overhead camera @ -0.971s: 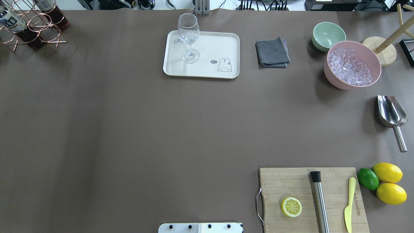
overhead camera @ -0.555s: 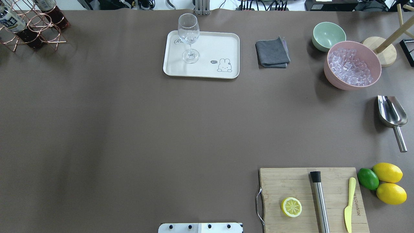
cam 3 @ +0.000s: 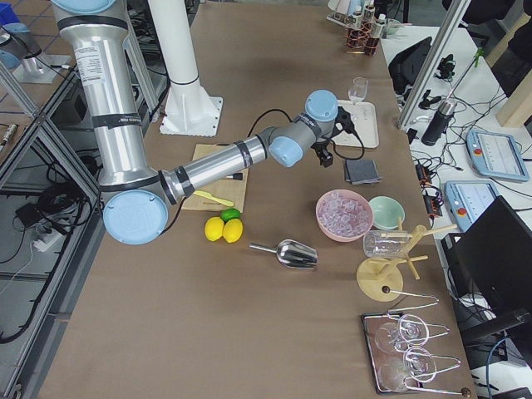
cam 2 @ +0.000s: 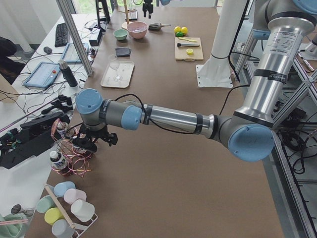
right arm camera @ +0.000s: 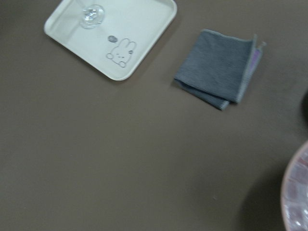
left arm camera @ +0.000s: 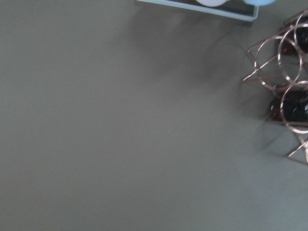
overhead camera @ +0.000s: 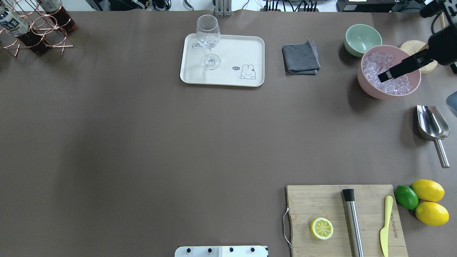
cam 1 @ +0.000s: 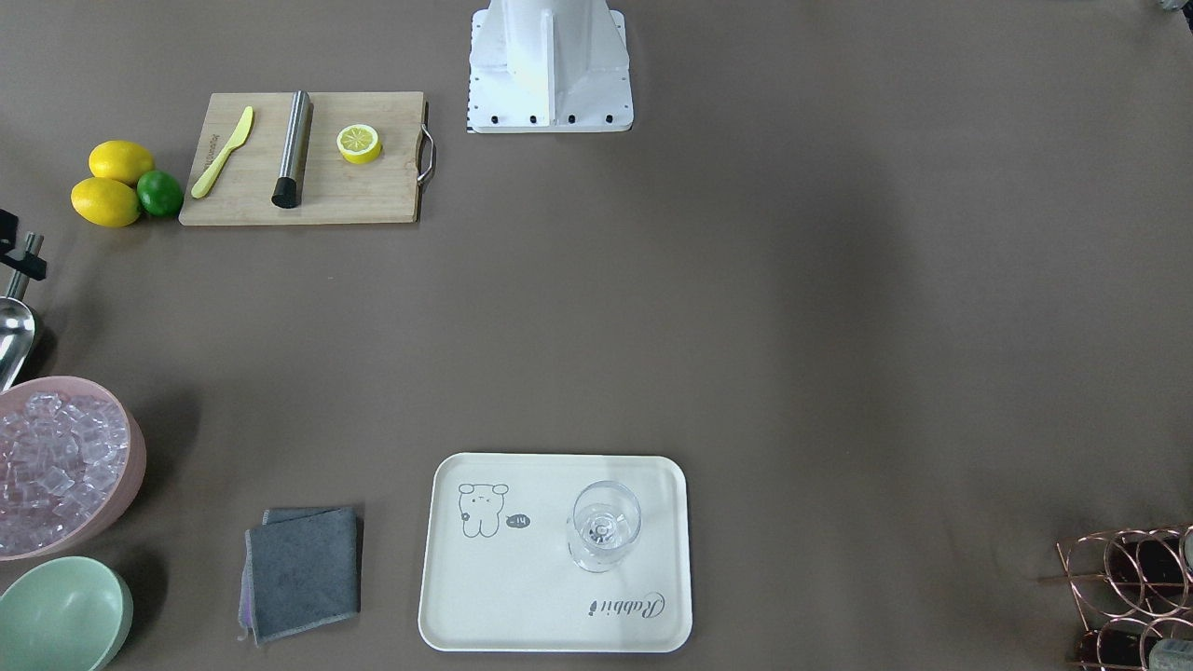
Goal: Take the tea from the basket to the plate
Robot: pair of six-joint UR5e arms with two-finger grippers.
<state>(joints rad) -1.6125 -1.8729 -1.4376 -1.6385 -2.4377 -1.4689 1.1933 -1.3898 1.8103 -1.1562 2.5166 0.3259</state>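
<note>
The copper wire basket (overhead camera: 46, 35) stands at the table's far left corner with tea bottles (overhead camera: 16, 26) in its rings. It also shows in the exterior left view (cam 2: 74, 161) and at the right edge of the left wrist view (left arm camera: 284, 72). The cream plate (overhead camera: 235, 53) lies at the far middle with a wine glass (overhead camera: 208, 41) on it. My left gripper (cam 2: 91, 143) hangs right at the basket; it is open. My right gripper (overhead camera: 382, 76) shows as a dark shape high over the pink bowl; its jaws are open.
A grey cloth (overhead camera: 301, 58), a mint-green bowl (overhead camera: 362, 38) and a pink bowl of ice (overhead camera: 389, 71) sit right of the plate. A metal scoop (overhead camera: 432, 126), lemons and a lime (overhead camera: 425, 200), and a cutting board (overhead camera: 344, 217) with tools fill the right side.
My right arm's dark gripper has come into the overhead view at the top right, over the pink bowl. The basket, bottles and plate have not moved.
</note>
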